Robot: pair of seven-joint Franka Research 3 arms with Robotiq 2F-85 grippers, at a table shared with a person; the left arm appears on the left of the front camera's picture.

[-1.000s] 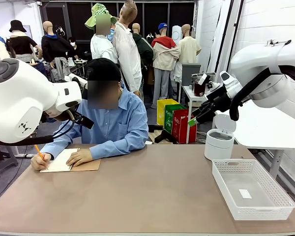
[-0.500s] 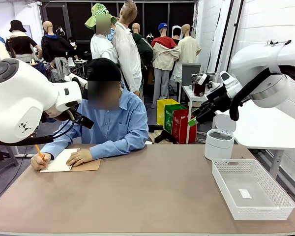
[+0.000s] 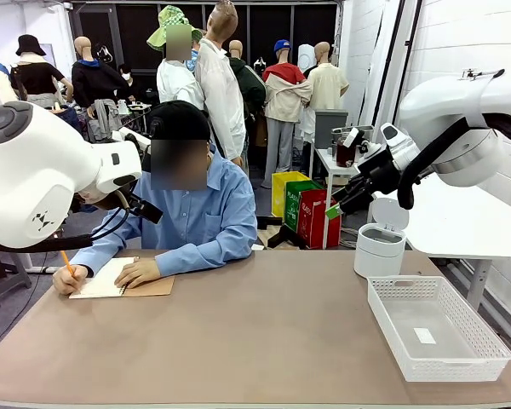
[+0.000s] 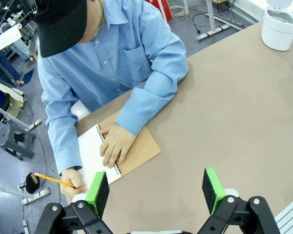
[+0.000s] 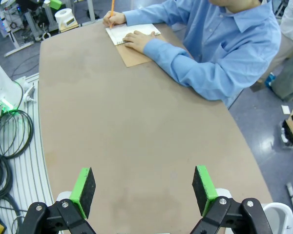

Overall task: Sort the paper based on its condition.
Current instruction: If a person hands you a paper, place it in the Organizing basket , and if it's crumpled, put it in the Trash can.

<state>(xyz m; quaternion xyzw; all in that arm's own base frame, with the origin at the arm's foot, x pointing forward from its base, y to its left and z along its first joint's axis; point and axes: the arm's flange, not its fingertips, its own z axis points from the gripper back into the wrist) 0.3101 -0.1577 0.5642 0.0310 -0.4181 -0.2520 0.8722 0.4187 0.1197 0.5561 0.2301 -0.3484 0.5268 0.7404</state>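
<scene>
The brown surface [image 3: 255, 332] holds a white basket [image 3: 477, 358] at the robot's right. A person's hand [image 4: 115, 144] presses an open notebook [image 4: 136, 151] whose white page [image 4: 90, 153] lies just beyond the spread left end effector [image 4: 156, 190]; the right end effector [image 5: 142, 187], also spread, hovers well away from it.

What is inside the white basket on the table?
Inside the white basket lies one tiny white tag on its floor. No loose sheets show there. The near wall's mesh hides a strip of the floor just behind it.
</scene>
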